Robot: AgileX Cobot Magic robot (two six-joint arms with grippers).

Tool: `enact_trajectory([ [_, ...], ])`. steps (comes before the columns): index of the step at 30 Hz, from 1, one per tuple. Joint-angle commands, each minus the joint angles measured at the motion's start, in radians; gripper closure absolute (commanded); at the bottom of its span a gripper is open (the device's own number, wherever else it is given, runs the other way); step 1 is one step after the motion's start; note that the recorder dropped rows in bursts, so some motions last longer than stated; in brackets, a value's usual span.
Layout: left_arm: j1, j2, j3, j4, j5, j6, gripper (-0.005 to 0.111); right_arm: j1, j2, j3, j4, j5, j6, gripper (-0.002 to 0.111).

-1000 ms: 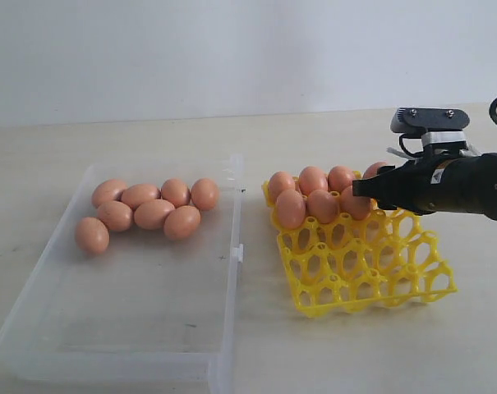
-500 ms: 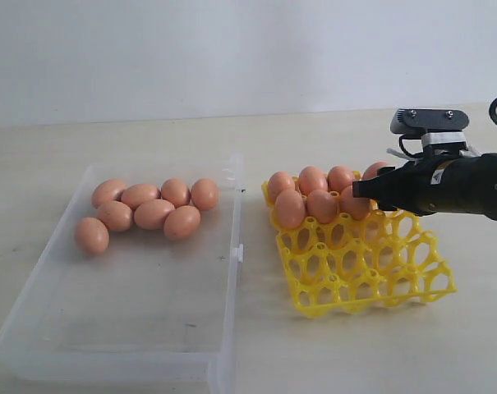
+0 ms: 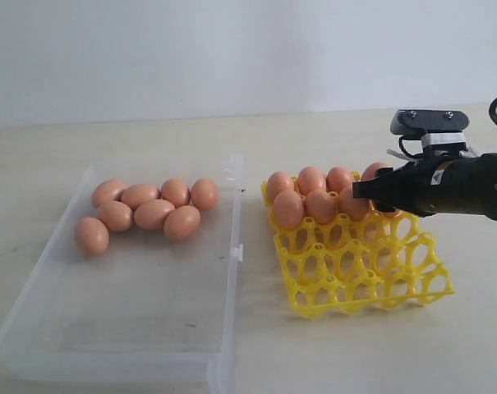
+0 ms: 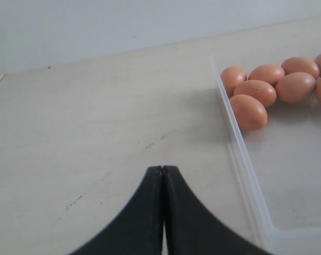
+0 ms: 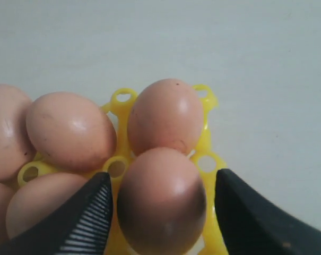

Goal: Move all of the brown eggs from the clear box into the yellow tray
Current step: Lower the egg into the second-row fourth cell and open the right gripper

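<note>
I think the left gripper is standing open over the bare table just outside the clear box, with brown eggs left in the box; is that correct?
Not quite: the left gripper is shut, its two fingers pressed together, as the left wrist view shows. The rest holds: it is over the bare table just outside the clear box, and brown eggs are left in the box.

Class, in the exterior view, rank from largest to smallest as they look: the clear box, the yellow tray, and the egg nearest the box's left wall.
1. clear box
2. yellow tray
3. egg
The differences are plain; nearness to the camera does not change the order.
</note>
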Motion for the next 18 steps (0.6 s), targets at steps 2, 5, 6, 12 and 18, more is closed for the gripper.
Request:
enact_trajectory([
  [2, -0.005, -0.006, -0.004, -0.001, -0.006, -0.005, 0.107, -0.005, 0.005, -0.004, -0.006, 0.010, 0.000, 0.051],
  [5, -0.005, -0.006, -0.004, -0.001, -0.006, -0.005, 0.107, -0.005, 0.001, -0.004, -0.006, 0.012, 0.000, 0.051],
  [6, -0.005, -0.006, -0.004, -0.001, -0.006, -0.005, 0.107, -0.005, -0.004, -0.004, -0.006, 0.012, 0.000, 0.051],
  [12, -0.005, -0.006, -0.004, -0.001, -0.006, -0.005, 0.107, -0.005, -0.063, -0.004, -0.006, 0.012, 0.000, 0.051],
  [18, -0.005, -0.006, -0.004, -0.001, -0.006, -0.005, 0.107, -0.003, -0.154, -0.004, -0.003, 0.016, 0.003, 0.051],
])
